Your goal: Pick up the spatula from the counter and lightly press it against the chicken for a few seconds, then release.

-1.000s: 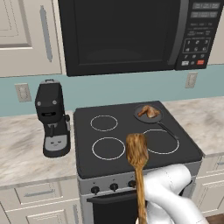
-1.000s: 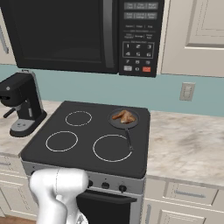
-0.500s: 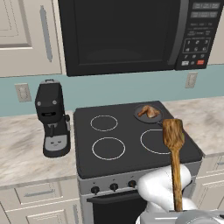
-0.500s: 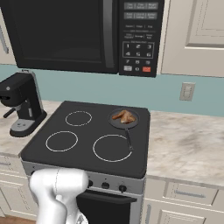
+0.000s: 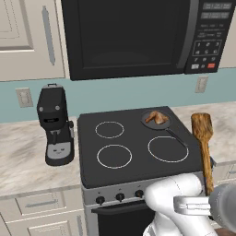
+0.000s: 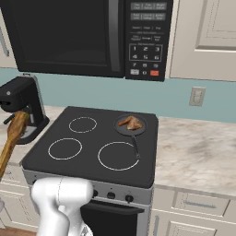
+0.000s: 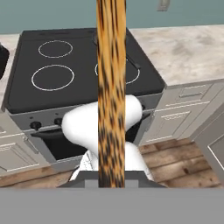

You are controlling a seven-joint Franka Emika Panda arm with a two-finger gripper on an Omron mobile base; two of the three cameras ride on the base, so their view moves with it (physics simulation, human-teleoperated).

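Note:
The wooden spatula [image 5: 203, 140] stands nearly upright, blade up, in front of the stove's right front corner. It also rises at the left edge of the right base view [image 6: 12, 137]. In the hand view its handle [image 7: 111, 87] runs straight up the middle. My gripper [image 5: 217, 206] is shut on the handle's lower end, low and in front of the stove. The browned chicken [image 5: 157, 118] [image 6: 131, 122] lies in a small dark pan [image 5: 178, 137] on the back right burner, well apart from the spatula.
The black stove top [image 5: 131, 159] has several ringed burners and knobs along its front. A black coffee machine [image 5: 55, 124] stands on the marble counter [image 6: 198, 152] left of the stove. A microwave [image 5: 138, 37] hangs low over the stove.
The upright spatula has swung from over the stove's front middle to its right side in the left base view. It has also entered the right base view at the left edge.

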